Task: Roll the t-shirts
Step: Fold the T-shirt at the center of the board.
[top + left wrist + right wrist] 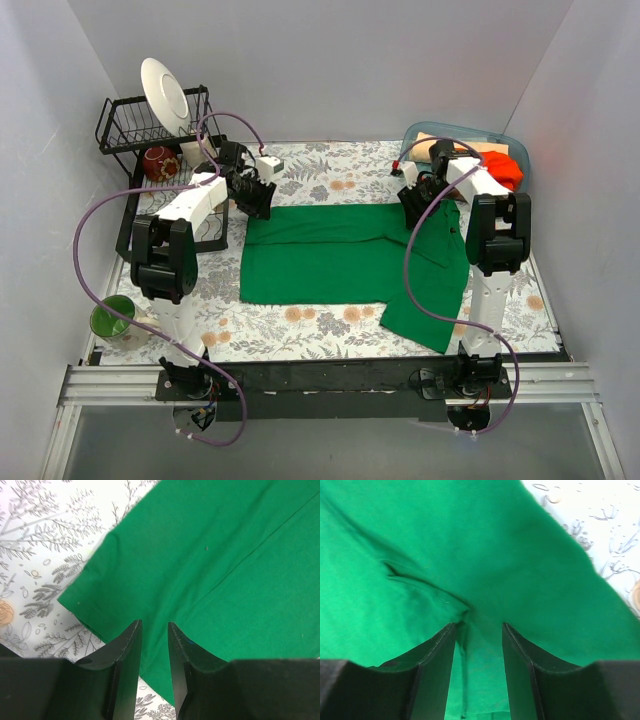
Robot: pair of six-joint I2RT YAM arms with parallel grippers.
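green t-shirt (330, 255): it is laid flat across the middle of the worktop (300, 325) and appears folded into a long band. A loose flap is trailed toward 5 o'clock.
left hand (154, 625): it is held over the shirt's 10 o'clock corner. The fingers are set narrow, and no cloth is seen caught between them.
right hand (479, 625): it is placed at the shirt's 2 o'clock end. The fingers are set somewhat apart, with cloth puckered at their tips. That cloth is not yet gripped.
other shirts: an orange-red t-shirt (503, 168) and a pale tan t-shirt (440, 148) are kept in a bin (520, 150) at 1 o'clock on the worktop. Neither is touched by a hand.
done: the green t-shirt is judged to be spread and narrowed ready for rolling. No rolled part is seen anywhere.
left to do: the roll itself is judged not yet begun, and the flap is likely to need tucking in first. The two shirts in the bin are yet to be taken out and rolled.
progress: it is judged early, with preparation only.
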